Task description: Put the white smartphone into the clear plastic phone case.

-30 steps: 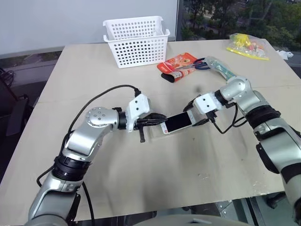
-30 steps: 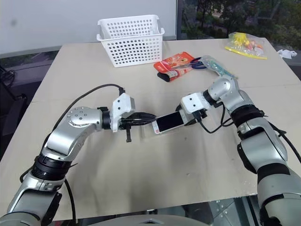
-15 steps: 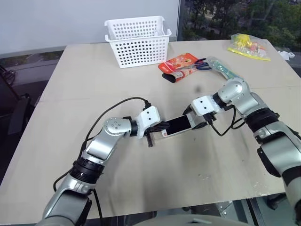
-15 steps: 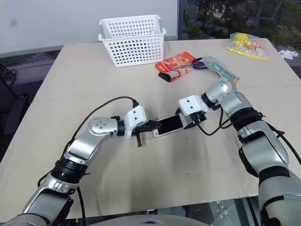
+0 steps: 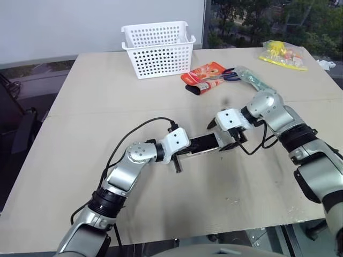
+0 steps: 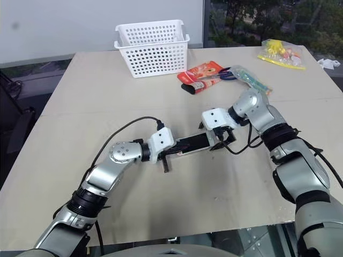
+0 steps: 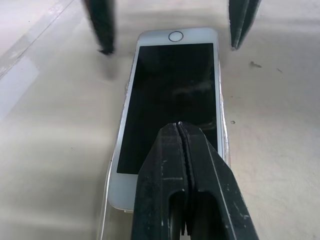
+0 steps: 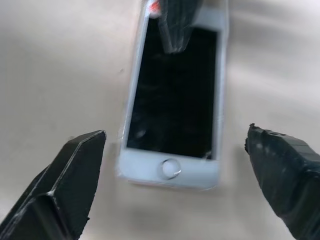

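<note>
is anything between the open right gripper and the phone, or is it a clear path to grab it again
Nothing visible blocks it. The right gripper stands open with the home-button end of the white smartphone bare between its fingers. The shut left gripper presses only on the phone's far end.

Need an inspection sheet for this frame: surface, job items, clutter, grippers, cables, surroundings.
Surface: beige table, a few small marks.
Job's things: white smartphone lies flat, screen up; clear plastic phone case shows as a thin transparent edge along its side. Whether fully seated, cannot tell.
Clutter: white basket, red packet, clear bag of green and yellow sticks, yellow bag at the far corner.
Grippers: left gripper shut, fingertips over the screen; right gripper open, fingers either side of the phone's home-button end.
Cables: black cable loops over the left arm; another cable by the right wrist.
Surroundings: window with trees behind the table.
</note>
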Controlling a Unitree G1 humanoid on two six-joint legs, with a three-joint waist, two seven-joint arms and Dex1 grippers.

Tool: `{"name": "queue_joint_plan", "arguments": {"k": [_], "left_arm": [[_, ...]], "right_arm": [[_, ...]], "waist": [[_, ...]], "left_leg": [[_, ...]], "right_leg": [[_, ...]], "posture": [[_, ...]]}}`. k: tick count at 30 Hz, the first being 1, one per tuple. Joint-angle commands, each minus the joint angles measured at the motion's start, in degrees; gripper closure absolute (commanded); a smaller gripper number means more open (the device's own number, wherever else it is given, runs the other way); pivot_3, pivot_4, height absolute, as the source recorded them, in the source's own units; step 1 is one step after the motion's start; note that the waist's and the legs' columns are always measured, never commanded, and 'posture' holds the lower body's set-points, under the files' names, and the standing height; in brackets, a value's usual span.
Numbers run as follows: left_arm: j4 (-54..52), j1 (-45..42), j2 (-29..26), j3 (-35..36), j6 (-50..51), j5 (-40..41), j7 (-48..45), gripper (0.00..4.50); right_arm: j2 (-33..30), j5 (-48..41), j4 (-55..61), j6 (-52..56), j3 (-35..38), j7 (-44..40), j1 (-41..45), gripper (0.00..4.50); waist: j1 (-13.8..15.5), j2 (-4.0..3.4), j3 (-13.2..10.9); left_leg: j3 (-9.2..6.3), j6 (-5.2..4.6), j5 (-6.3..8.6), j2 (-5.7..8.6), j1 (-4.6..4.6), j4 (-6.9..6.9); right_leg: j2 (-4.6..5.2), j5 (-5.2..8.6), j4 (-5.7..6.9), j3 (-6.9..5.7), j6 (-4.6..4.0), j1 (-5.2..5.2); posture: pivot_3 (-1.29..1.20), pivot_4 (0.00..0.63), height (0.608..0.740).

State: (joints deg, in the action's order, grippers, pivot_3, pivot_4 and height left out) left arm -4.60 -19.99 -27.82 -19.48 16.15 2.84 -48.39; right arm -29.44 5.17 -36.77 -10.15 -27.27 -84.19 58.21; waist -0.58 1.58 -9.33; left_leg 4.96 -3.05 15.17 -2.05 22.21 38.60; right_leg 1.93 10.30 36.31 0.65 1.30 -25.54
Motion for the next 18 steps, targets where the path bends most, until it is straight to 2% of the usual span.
{"name": "queue_joint_plan", "arguments": {"k": [1,5,7,8,9,10,13,15,18], "left_arm": [[3.1,2.5,-0.6,-3.4,3.9,-2.9,-0.2,4.5],[3.1,2.4,-0.8,-2.8,3.7,-3.2,0.5,4.5],[1.2,1.9,0.8,0.6,4.7,-0.2,2.1,4.5],[-0.4,1.3,2.3,3.3,5.2,2.7,2.9,4.5],[-2.9,0.5,4.3,6.8,7.0,7.1,3.4,4.5],[-5.3,-0.5,5.7,9.8,8.9,10.8,3.9,4.5],[-10.2,-2.8,5.8,15.5,14.2,16.3,4.9,4.5],[-12.1,-3.7,2.4,17.9,19.4,18.0,4.8,4.5],[-12.7,-4.9,-5.9,20.1,27.5,17.9,4.2,4.5]], "right_arm": [[-1.2,-0.8,0.2,1.1,4.2,2.0,2.5,0.04],[-5.7,-2.0,3.7,5.9,6.4,-1.1,1.1,0.04],[-8.2,-1.6,5.5,7.0,6.2,-2.3,-1.0,0.04],[-9.2,-1.7,6.5,7.8,6.1,-2.8,-2.1,0.42],[-10.2,-1.9,7.8,8.5,6.0,-3.7,-3.5,0.55],[-11.1,-1.7,9.0,9.4,5.6,-4.4,-4.7,0.84],[-12.0,0.2,10.7,10.0,4.5,-3.3,-6.8,2.27],[-11.6,1.7,10.2,9.3,3.8,-1.8,-7.1,3.23],[-10.5,3.6,9.1,9.1,2.9,0.3,-6.8,4.48]], "waist": [[0.0,0.0,0.0],[0.0,-0.01,0.0],[-0.1,-0.01,0.1],[0.0,-0.01,0.1],[0.0,0.0,0.1],[0.0,0.02,0.1],[-0.4,0.04,0.0],[-0.8,0.02,0.0],[-1.6,0.06,0.0]], "left_leg": [[0.02,0.0,0.0,0.01,-0.05,0.0],[0.04,0.0,0.0,0.01,-0.37,0.0],[0.05,-0.01,0.0,0.01,-0.39,0.0],[0.06,-0.01,0.01,0.01,-0.4,-0.01],[0.04,-0.01,0.01,0.01,-0.39,-0.01],[0.03,-0.01,0.01,0.0,-0.34,0.0],[0.05,-0.01,0.0,0.0,-0.06,0.04],[0.05,-0.01,0.0,-0.03,-0.05,0.04],[0.02,-0.01,0.0,-0.04,-0.18,-0.06]], "right_leg": [[0.01,0.0,0.02,0.02,0.0,0.03],[0.04,0.01,0.05,0.06,0.01,0.31],[0.06,0.01,0.05,0.07,0.01,0.31],[0.07,0.01,0.05,0.07,0.01,0.32],[0.07,0.01,0.05,0.06,0.01,0.32],[0.07,0.01,0.05,0.05,0.01,0.28],[0.04,0.0,0.18,0.1,0.02,-0.04],[-0.07,-0.04,0.26,0.14,0.1,-0.13],[-0.18,-0.04,0.31,0.16,0.13,-0.09]], "posture": [[0.0,0.15,0.74],[0.0,0.15,0.74],[0.0,0.15,0.74],[0.0,0.15,0.74],[0.0,0.15,0.74],[0.0,0.15,0.74],[0.0,0.15,0.74],[0.0,0.15,0.74],[0.0,0.15,0.74]]}}
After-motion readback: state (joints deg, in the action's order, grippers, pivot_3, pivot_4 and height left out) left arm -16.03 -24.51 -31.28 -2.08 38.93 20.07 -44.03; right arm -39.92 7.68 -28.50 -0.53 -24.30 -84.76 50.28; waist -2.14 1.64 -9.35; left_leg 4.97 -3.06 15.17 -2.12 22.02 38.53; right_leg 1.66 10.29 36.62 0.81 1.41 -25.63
